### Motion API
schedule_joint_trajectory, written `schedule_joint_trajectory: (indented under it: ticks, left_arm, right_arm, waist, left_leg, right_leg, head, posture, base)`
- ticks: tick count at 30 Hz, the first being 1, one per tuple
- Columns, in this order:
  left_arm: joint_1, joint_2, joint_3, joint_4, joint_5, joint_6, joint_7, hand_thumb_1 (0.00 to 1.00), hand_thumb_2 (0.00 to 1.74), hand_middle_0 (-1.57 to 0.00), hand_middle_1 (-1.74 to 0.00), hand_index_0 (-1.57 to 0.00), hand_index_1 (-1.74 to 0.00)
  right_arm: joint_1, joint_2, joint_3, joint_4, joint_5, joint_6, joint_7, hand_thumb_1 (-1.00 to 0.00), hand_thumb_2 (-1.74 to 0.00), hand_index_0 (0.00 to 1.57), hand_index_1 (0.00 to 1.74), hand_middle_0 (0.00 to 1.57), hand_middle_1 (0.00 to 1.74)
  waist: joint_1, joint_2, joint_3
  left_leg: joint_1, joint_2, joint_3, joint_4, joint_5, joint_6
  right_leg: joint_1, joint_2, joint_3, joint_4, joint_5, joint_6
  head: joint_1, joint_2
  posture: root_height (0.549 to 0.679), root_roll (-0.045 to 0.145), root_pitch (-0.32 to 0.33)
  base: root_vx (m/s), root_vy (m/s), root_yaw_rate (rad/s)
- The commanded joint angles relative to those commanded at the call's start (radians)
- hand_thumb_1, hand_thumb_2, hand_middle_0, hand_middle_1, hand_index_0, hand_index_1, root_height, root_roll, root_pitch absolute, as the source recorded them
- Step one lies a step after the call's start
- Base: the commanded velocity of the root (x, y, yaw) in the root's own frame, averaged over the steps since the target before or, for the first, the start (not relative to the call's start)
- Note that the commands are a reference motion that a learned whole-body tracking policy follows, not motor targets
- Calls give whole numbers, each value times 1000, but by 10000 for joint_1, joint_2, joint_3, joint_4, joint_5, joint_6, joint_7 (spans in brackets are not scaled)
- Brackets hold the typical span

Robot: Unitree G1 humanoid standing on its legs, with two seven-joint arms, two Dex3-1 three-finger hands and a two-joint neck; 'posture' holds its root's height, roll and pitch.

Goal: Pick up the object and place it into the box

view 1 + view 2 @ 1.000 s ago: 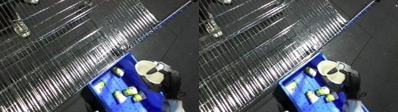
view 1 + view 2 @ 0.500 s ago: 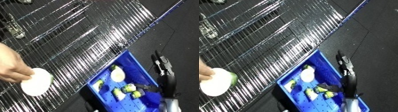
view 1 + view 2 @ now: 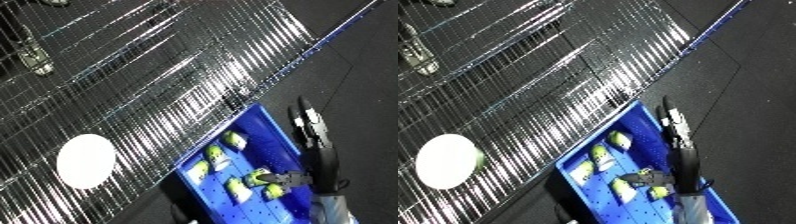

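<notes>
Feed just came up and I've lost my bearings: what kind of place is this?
Probably a lab or test workspace: a metal wire grid surface with a white round object on it, and a blue bin of small items on dark floor.

Twin head views, tilted, down over bin [image 3: 266,130] and wire shelf [image 3: 151,75].

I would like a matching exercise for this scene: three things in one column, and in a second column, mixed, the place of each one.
Things:
1. white round object
2. blue bin
3. right hand

Places:
A. over the bin's right side
B. on the wire rack, left of the bin
C. below the rack's edge, holding small pale items

Pairs: 1-B, 2-C, 3-A
</notes>
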Motion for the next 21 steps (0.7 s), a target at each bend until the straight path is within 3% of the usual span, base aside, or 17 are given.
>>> schedule_joint_trajectory:
  ticks: [13,21]
  left_arm:
    - [-168,57,-18,73,222,387,-54,1000,1740,-1570,-1740,-1570,-1740]
    - [-187,154,109,73,281,697,-123,1000,1740,-1570,-1740,-1570,-1740]
  right_arm:
    - [-1019,86,965,-468,-313,1178,861,0,0,0,0,0,0]
    - [-1578,339,1463,-546,-477,1718,1319,0,0,0,0,0,0]
  waist:
    - [715,-243,0]
    - [1124,-397,-8]
  left_leg:
    - [-314,-87,-363,359,-6,-8]
    - [-561,-178,-573,812,-160,28]
  right_leg:
    - [192,-71,-325,111,44,23]
    - [214,-107,-504,440,-10,22]
  head:
    - [-1031,-621]
    - [-1624,-1093]
  posture:
    - [644,94,41]
    - [641,87,23]
  base:
    - [23,-45,105]
    - [46,-33,119]
